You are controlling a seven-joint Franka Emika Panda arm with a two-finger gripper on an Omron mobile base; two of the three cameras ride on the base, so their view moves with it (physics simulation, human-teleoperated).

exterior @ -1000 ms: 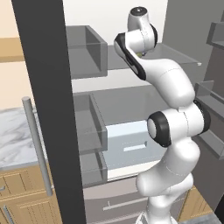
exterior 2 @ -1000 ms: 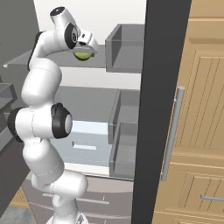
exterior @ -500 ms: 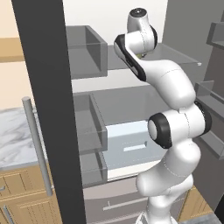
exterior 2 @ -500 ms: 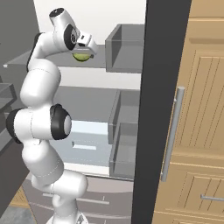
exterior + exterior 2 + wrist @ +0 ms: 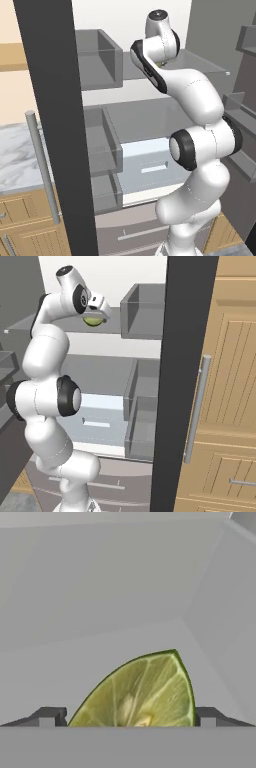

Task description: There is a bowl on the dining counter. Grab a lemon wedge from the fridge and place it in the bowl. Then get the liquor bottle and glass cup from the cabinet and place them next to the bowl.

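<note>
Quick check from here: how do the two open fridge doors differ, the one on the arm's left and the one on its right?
The left fridge door shows a vertical bar handle on its outside, with marble counter beyond it; the right fridge door shows a handle too, but tall light wood panels stand beyond it. Both are dark at the edge, swung wide open, and carry grey bins inside.

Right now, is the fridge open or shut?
Open. The fridge shows its grey shelves and door bins, both doors swung out, and the hand reaches inside with open fingers either side of the lemon wedge.
</note>
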